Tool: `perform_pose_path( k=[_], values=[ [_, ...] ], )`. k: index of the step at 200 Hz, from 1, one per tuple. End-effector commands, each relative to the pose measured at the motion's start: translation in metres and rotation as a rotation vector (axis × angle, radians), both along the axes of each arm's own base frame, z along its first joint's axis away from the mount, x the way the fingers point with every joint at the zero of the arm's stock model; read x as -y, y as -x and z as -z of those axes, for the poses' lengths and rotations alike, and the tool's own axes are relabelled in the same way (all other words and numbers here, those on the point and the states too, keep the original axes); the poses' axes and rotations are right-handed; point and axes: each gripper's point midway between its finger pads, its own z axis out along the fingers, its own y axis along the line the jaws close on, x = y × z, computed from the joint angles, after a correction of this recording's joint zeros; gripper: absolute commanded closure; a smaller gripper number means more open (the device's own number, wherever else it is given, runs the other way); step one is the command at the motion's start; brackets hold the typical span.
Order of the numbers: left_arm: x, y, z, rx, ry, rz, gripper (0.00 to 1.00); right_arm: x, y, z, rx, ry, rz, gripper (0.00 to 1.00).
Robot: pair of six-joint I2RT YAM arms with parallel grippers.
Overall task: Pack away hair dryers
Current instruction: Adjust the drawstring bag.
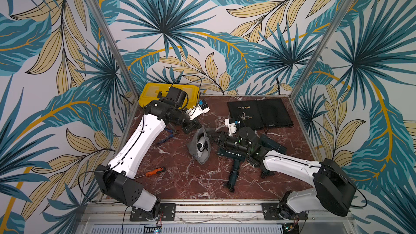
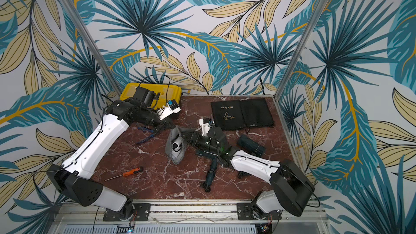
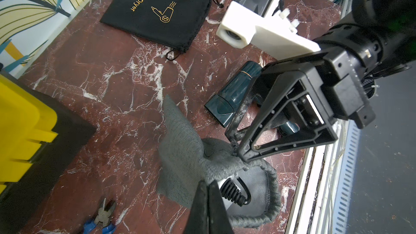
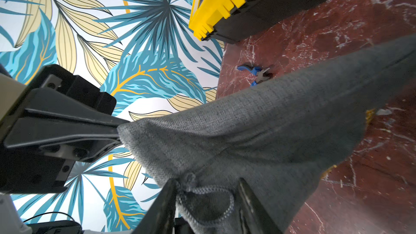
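a grey drawstring pouch (image 1: 195, 151) stands at the middle of the table (image 1: 180, 183), propped up off the marble because the left hand has it by the rim. the left hand (image 3: 207, 187) is pinched tight on the rim at the pouch's 12 o'clock side, lifting that edge into a peak. the right hand (image 4: 204, 190) comes in from 3 o'clock, its fingers only partly together, and is still closing on the corded hem bunched between them, not yet gripping it. held up by the left hand alone like this, the mouth gapes, which suits settling the load: the white hair dryer (image 1: 202, 142) lies inside, showing at the opening. the dark teal hair dryer (image 1: 234, 169) lies loose at about 4 o'clock of the pouch, partly beneath the right arm. a third, dark hair dryer (image 1: 273, 145) lies further out at 3 o'clock. two flat black bags (image 1: 244, 113), one printed "hair dryer", lie at 1 o'clock, likely meant for those two. blue-handled pliers (image 1: 167, 136) and an orange-handled screwdriver (image 1: 155, 172) lie aside at 9 and 7 o'clock.
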Motion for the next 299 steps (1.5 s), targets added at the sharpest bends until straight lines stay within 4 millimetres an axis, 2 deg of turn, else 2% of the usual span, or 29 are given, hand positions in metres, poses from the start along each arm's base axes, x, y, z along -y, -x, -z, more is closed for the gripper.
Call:
perform_pose_path(
  k=[1,65,111,154,199,267,282,292,299],
  values=[
    [0.009,-0.002,-0.022,0.062,0.058,0.033,1.0,-0.002,-0.001,-0.005,0.007,-0.095,-0.01,0.58],
    [0.008,-0.004,-0.019,0.067,0.045,0.036,1.0,0.002,0.001,-0.003,0.004,-0.124,0.0,0.74],
    [0.007,-0.005,-0.015,0.063,0.035,0.036,1.0,0.004,0.0,-0.007,0.012,-0.129,0.003,1.0],
    [0.006,-0.004,-0.011,0.056,0.028,0.035,1.0,0.019,0.002,-0.012,0.033,-0.048,0.041,1.0],
    [0.011,-0.004,-0.001,0.001,0.045,0.037,1.0,0.041,0.005,-0.015,0.053,0.235,0.068,1.0],
    [0.017,-0.021,0.018,-0.135,0.11,0.012,1.0,0.027,-0.01,-0.043,0.1,0.346,0.023,1.0],
    [0.017,-0.022,0.016,-0.153,0.135,0.012,0.78,0.024,-0.012,-0.045,0.103,0.351,0.017,1.0],
    [0.017,-0.02,0.015,-0.155,0.142,0.015,0.55,0.022,-0.013,-0.046,0.101,0.352,0.013,1.0],
    [0.017,-0.017,0.014,-0.154,0.148,0.021,0.44,0.021,-0.014,-0.046,0.1,0.353,0.011,1.0]
  ],
)
